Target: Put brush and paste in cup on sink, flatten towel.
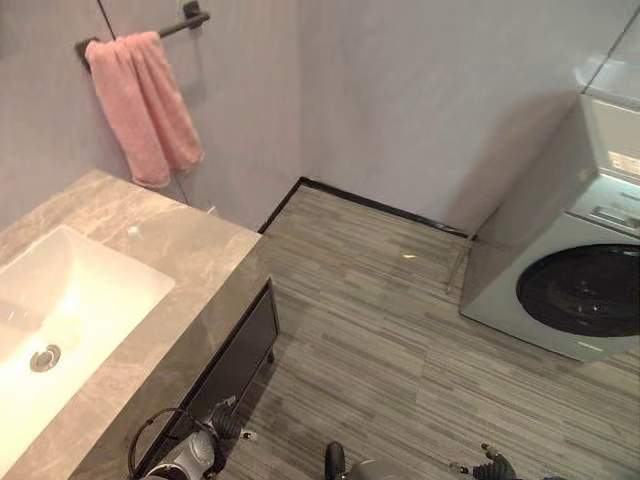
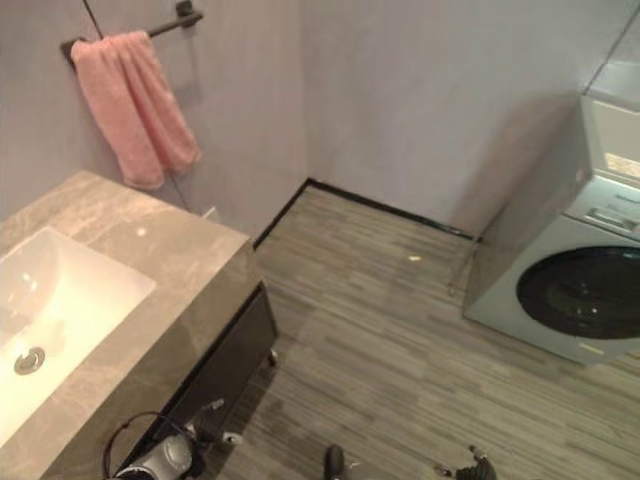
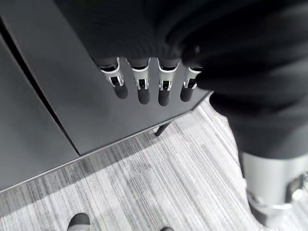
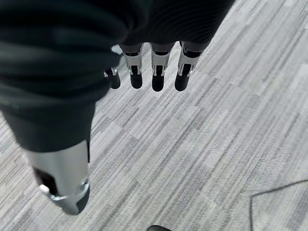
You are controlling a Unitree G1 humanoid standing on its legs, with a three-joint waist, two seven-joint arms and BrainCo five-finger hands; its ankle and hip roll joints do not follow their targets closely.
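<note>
A pink towel (image 1: 140, 105) hangs bunched and uneven over a dark bar (image 1: 185, 20) on the wall above the far end of the counter. The white sink basin (image 1: 60, 300) is set in the grey stone counter (image 1: 190, 250) at my left. My left hand (image 3: 143, 86) hangs low beside the dark cabinet front (image 3: 72, 110), fingers relaxed and holding nothing. My right hand (image 4: 159, 72) hangs over the striped floor (image 4: 192, 144), its fingers also loose and holding nothing.
A dark cabinet (image 1: 235, 360) sits under the counter, its visible corner at the far end, away from me. A washing machine (image 1: 580, 260) stands at the right against the wall. Grey striped floor (image 1: 380, 320) stretches between them to the back wall.
</note>
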